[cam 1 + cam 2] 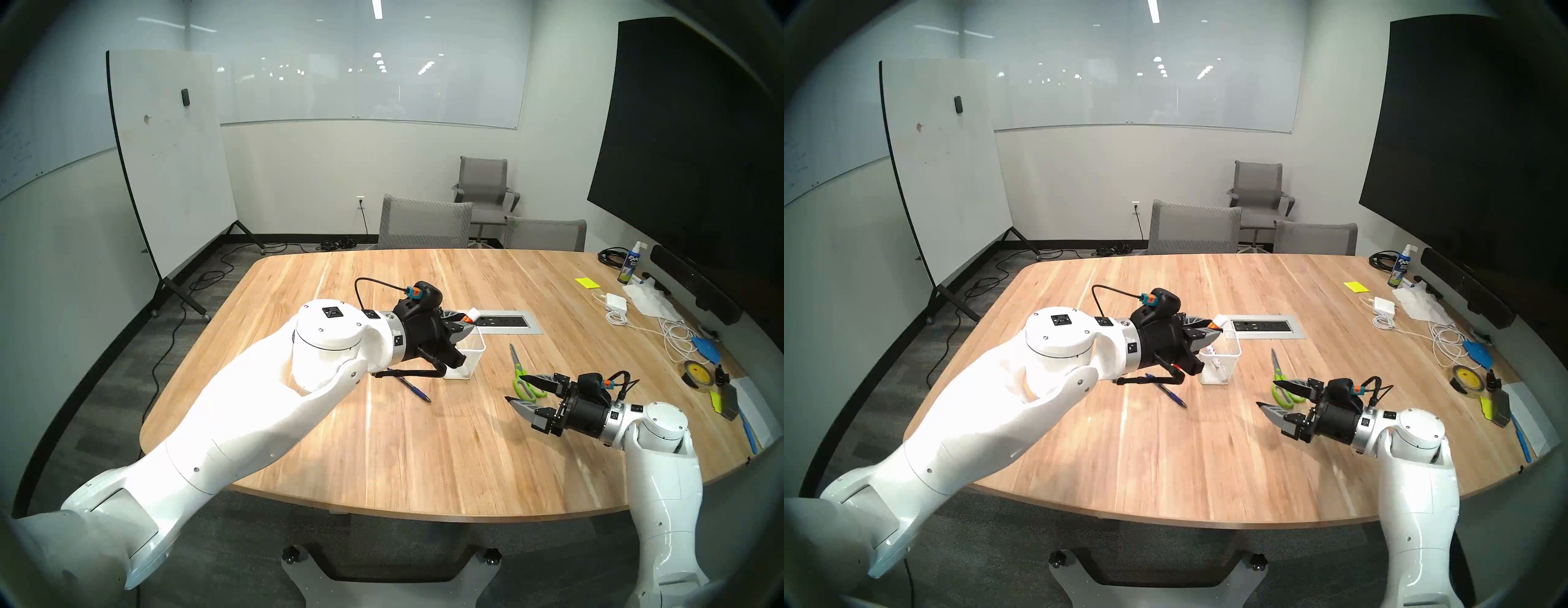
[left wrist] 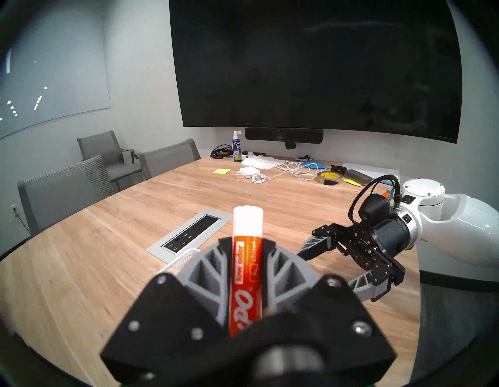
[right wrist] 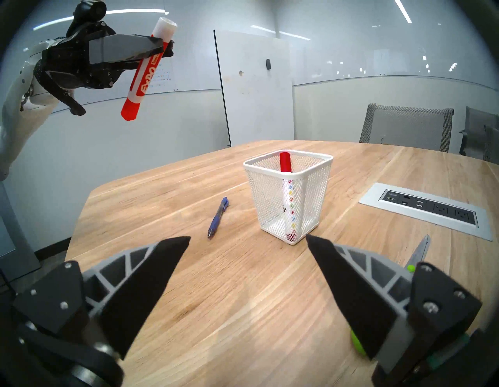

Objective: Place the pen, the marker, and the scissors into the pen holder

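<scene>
My left gripper (image 1: 469, 325) is shut on a white marker (image 3: 147, 70) with an orange-red label and cap. It holds the marker tilted in the air, above and just left of the pen holder (image 3: 289, 202). The white mesh pen holder stands mid-table with a red-capped marker (image 3: 285, 162) upright inside. The blue pen (image 3: 217, 217) lies flat on the wood to the holder's left. The green-handled scissors (image 1: 519, 369) lie to the holder's right, blades pointing away from me. My right gripper (image 1: 514, 388) hovers open and empty over their handles.
A grey power-outlet panel (image 1: 505, 321) is set into the table behind the holder. Cables, a charger, a tape roll (image 1: 695, 373), a spray bottle and papers crowd the table's right edge. Grey chairs (image 1: 424, 223) stand at the far side.
</scene>
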Robot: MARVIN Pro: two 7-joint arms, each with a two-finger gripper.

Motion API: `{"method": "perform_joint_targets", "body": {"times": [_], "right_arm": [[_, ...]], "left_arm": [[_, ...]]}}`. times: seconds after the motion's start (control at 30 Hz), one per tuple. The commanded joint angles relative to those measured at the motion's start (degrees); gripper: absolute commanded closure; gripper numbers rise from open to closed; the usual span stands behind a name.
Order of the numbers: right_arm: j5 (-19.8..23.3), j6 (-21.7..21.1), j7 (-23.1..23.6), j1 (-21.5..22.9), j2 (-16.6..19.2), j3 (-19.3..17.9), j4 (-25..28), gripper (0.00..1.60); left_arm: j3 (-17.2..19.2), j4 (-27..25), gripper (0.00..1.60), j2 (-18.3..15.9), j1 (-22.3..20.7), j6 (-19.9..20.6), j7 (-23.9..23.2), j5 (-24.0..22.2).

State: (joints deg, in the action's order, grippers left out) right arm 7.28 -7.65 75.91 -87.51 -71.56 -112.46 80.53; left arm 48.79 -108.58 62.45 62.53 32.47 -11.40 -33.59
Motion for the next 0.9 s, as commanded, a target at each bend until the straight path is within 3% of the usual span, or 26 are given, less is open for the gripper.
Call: {"method": "perform_joint_targets", "body": {"times": [0.0, 0.37, 0.87], "right_arm": [[0.8, -0.38, 1.04, 1.24, 0.18, 0.23, 0.76, 0.0], [1.62, -1.15, 3.74, 1.36, 0.93, 0.03, 0.45, 0.0], [2.64, -2.4, 7.28, 2.35, 0.88, -0.07, -0.43, 0.0]], "left_arm": [[0.32, 0.41, 1.6, -1.55, -0.11, -1.02, -1.05, 0.4], [1.3, 6.18, 1.6, -5.57, -1.63, -4.44, -7.3, 0.56], [1.17, 7.15, 1.6, -3.78, -3.04, -8.08, -11.38, 1.45]]}}
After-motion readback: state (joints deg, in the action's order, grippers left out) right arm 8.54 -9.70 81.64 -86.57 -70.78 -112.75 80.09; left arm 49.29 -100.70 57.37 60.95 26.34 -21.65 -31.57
